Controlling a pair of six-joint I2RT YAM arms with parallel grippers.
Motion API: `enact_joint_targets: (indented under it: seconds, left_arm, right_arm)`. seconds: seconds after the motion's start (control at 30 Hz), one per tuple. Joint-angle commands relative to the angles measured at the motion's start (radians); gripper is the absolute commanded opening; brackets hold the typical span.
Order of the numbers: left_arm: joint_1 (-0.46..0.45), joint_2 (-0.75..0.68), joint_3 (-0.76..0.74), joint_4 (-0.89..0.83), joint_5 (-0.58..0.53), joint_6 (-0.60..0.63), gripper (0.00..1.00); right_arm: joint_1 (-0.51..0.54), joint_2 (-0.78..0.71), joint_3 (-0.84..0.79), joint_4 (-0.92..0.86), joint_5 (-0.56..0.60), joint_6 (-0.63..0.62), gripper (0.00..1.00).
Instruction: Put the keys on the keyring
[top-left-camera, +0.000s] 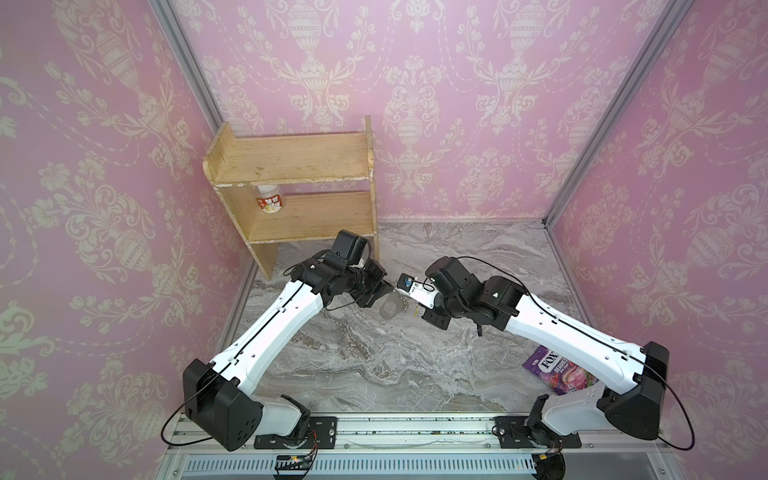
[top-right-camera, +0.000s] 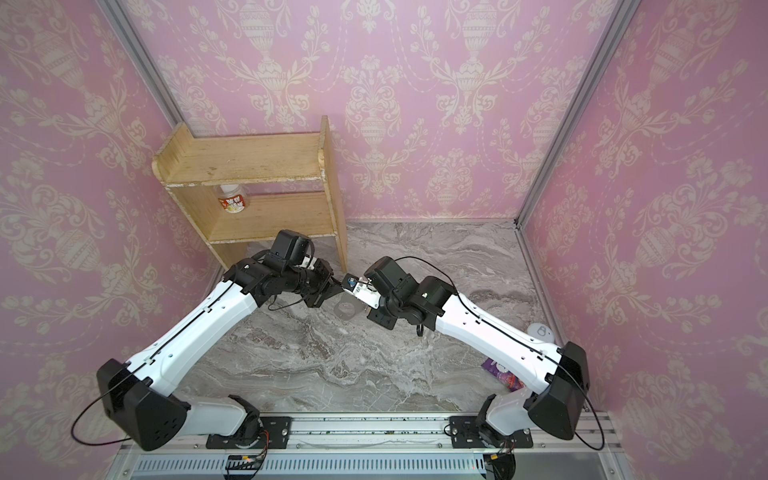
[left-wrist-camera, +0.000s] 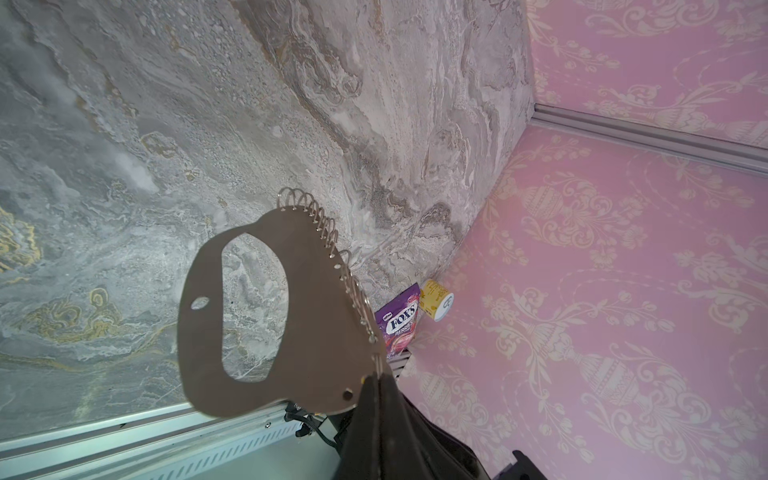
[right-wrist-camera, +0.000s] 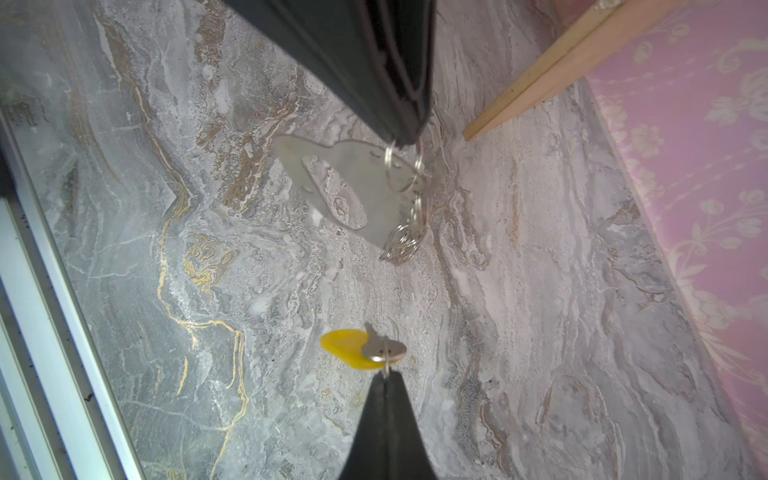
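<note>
The keyring (left-wrist-camera: 316, 332), a flat grey plate with an oval cut-out and a row of silver rings (left-wrist-camera: 328, 232) along one edge, hangs above the marble floor. My left gripper (left-wrist-camera: 376, 376) is shut on a ring at the plate's corner. In the right wrist view the same plate (right-wrist-camera: 332, 166) dangles from the left gripper's black fingers (right-wrist-camera: 374, 62). The keys (right-wrist-camera: 382, 348), a small silver key on a yellow tag (right-wrist-camera: 343, 347), hang from my right gripper (right-wrist-camera: 386, 374), which is shut on their thin ring. In a top view the keyring (top-left-camera: 390, 309) hangs between the two grippers, and the keys are apart from it.
A wooden shelf (top-left-camera: 291, 166) stands at the back left with a small bottle (top-left-camera: 270, 201) on its lower board. A purple candy bag (top-left-camera: 557, 370) lies under the right arm, with a yellow can (left-wrist-camera: 436, 299) beside it. Pink walls enclose the marble floor.
</note>
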Motion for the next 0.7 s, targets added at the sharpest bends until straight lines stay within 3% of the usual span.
enact_joint_targets:
  seconds: [0.0,0.33,0.67]
  left_arm:
    - [-0.021,-0.007,0.02,0.016,0.006,-0.066,0.0]
    - [-0.083,-0.024,-0.062,0.088,0.076,-0.28,0.0]
    - [-0.091,-0.04,-0.057,0.046,0.102,-0.363,0.0]
  right_arm:
    - [0.001,-0.029,-0.008,0.024,0.071,0.076,0.0]
    - [0.007,-0.122,-0.078,0.071,-0.031,0.058,0.0]
    - [0.081,-0.135,-0.083,0.026,0.015,-0.05,0.0]
